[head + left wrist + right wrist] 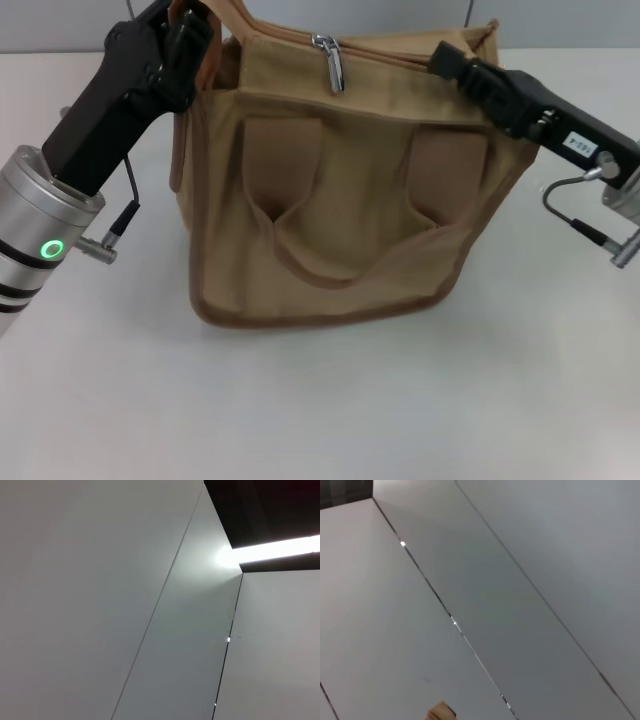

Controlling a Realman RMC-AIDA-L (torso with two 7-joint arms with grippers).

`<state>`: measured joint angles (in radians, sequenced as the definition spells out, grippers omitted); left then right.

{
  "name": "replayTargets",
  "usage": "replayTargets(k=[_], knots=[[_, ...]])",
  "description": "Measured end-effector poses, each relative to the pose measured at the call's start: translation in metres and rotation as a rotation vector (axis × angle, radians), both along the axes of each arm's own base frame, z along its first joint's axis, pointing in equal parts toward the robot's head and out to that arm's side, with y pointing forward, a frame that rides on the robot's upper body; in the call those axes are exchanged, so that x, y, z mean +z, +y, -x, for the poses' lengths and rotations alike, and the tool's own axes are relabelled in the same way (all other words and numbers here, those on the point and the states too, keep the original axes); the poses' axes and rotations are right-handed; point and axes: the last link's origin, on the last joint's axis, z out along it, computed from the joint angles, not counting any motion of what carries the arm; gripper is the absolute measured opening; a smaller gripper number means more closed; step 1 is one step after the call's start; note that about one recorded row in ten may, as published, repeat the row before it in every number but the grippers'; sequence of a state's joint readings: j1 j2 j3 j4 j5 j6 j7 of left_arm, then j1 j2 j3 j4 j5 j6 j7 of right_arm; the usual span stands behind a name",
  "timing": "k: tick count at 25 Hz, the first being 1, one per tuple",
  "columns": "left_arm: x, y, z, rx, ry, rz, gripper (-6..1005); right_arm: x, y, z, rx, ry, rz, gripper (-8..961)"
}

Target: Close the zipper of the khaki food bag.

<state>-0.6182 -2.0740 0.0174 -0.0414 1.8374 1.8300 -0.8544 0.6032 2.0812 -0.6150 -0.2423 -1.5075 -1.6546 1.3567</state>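
Khaki food bag: canvas tote standing upright on the white table, mid-view, its looped strap handle facing me; what it holds I cannot see.
Zipper: runs along the top edge, silver pull tab hanging near the middle.
Left gripper: mine, at the bag's top left corner, touching the fabric; how its fingers stand, I cannot tell.
Right gripper: mine, at the top right edge; its fingers are shut.
Wrist views: pale wall panels, and a small khaki corner of the bag at the bottom of the right one.
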Motion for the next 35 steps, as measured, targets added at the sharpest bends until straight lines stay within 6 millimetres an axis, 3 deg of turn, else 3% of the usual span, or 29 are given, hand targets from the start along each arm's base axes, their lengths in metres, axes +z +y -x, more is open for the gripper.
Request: replayTargets(k=[7,14,20,31,35], knots=[[-0.001,-0.001,-0.002,-0.004,-0.011,0.003,66,0.006,-0.007,0.012,0.099,0.039,-0.003,55],[-0.003,-0.001,-0.01,-0.036,-0.031,0.01,66,-0.002,-0.006,0.025,0.15,0.032,0.039,120],[-0.004,0.003,-0.018,-0.061,-0.033,0.017,66,-0.007,-0.005,0.028,0.148,0.039,0.064,351],[-0.007,0.005,-0.023,-0.069,-0.032,0.019,67,-0.017,0.005,0.037,0.117,0.021,0.108,513],[-0.007,0.005,-0.025,-0.072,-0.032,0.02,67,-0.022,0.005,0.041,0.129,0.008,0.154,512]])
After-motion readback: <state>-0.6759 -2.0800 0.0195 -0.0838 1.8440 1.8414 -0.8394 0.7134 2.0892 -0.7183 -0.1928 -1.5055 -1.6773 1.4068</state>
